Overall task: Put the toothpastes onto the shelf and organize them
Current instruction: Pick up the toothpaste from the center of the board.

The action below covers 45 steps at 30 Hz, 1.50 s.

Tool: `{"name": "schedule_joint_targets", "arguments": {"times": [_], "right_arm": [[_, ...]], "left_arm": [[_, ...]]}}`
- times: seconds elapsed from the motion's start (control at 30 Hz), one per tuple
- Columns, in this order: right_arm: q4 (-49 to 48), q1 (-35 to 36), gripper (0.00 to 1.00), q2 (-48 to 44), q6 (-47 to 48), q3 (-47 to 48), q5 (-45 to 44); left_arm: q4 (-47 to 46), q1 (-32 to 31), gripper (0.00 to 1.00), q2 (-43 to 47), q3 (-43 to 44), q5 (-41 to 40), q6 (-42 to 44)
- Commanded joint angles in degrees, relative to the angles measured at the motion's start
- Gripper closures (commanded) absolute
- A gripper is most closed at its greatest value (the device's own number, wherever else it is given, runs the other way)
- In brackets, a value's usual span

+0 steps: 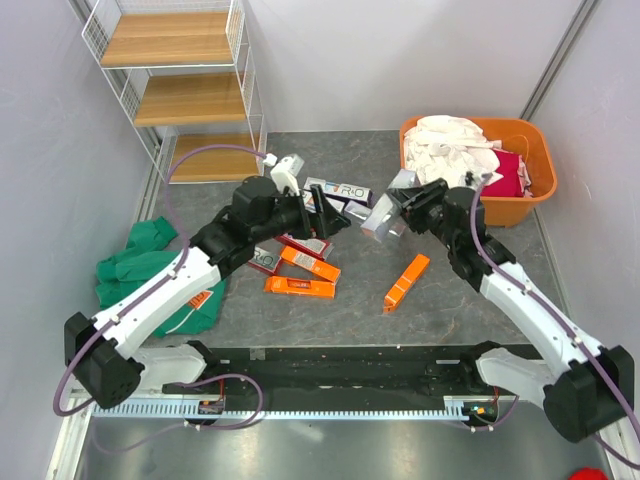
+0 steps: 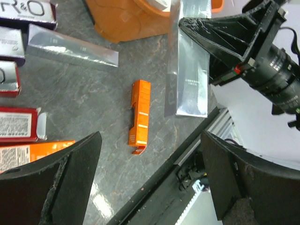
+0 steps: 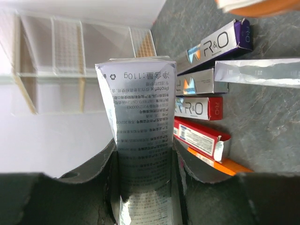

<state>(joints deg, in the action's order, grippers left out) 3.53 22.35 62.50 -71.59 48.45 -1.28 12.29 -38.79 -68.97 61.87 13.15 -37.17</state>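
My right gripper (image 1: pixel 392 212) is clamped on a silver-grey rectangular toothpaste carton (image 3: pixel 143 136), held above mid-table. Its long axis runs across the jaws, not toward the tall white wire shelf (image 1: pixel 170 40) at far left, which carries nothing yet. My left gripper (image 1: pixel 322 216), jaws apart, is nearer that shelf. The orange plastic tub (image 1: pixel 535 160), far right, holds laundry (image 1: pixel 450 145).

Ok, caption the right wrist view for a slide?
Right gripper holding a silver toothpaste carton, R&O cartons lying alongside, shelf beyond.
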Motion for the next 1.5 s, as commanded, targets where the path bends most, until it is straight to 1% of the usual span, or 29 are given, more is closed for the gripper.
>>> {"name": "schedule_joint_targets", "arguments": {"times": [0.0,0.1,0.17,0.3,0.4,0.5,0.6,0.63,0.7,0.87,1.0,1.33,1.43,1.47], "right_arm": [[-6.6,-0.3,0.98,-6.7,-13.8,-3.9,-6.5],[-6.7,-0.5,0.97,-8.3,-16.4,-5.2,-6.3],[-6.7,-0.6,0.97,-8.4,-17.9,-5.7,-4.6],[-8.7,-0.6,0.97,-7.8,-22.6,-7.7,-1.7],[-9.5,-0.6,0.98,-7.3,-23.8,-8.4,-0.4],[-9.8,-0.6,0.98,-7.3,-24.0,-8.2,0.1],[-9.8,-0.7,0.98,-7.7,-24.2,-7.8,0.2],[-9.8,-0.8,0.98,-7.8,-24.2,-7.7,0.4],[-9.8,-0.9,0.98,-8.0,-24.3,-7.5,0.5],[-9.9,-1.0,0.98,-8.2,-24.5,-7.1,1.1],[-9.9,-1.0,0.97,-7.9,-24.4,-7.0,1.2],[-10.1,-1.1,0.97,-7.7,-25.0,-8.1,1.1],[-10.5,-1.2,0.96,-7.3,-25.3,-8.4,1.1],[-10.6,-1.2,0.96,-6.9,-25.3,-8.4,2.7]], "left_arm": [[-2.4,-5.0,0.07,-3.0,5.0,-6.1,6.7],[-2.9,-9.5,0.07,-5.6,7.1,-9.0,9.8],[-3.9,-11.1,0.07,-6.4,7.4,-10.9,11.3],[-9.8,-16.4,0.09,-6.4,6.2,-13.7,16.4],[-11.9,-18.4,0.09,-7.4,6.3,-16.6,18.4],[-12.1,-18.5,0.11,-9.7,7.8,-17.2,18.8],[-11.9,-18.5,0.16,-11.8,9.1,-16.8,19.3],[-11.9,-18.5,0.19,-12.3,9.5,-16.5,19.4],[-11.8,-18.7,0.21,-13.3,10.0,-16.8,19.4],[-11.7,-18.7,0.24,-13.3,10.0,-20.4,19.5],[-12.1,-18.7,0.34,-13.6,10.3,-19.7,19.7],[-12.1,-18.6,0.36,-12.2,9.2,-20.1,19.4],[-14.7,-18.8,0.36,-10.4,7.5,-21.9,18.6],[-15.4,-18.9,0.35,-10.0,6.1,-22.2,18.4]]}}
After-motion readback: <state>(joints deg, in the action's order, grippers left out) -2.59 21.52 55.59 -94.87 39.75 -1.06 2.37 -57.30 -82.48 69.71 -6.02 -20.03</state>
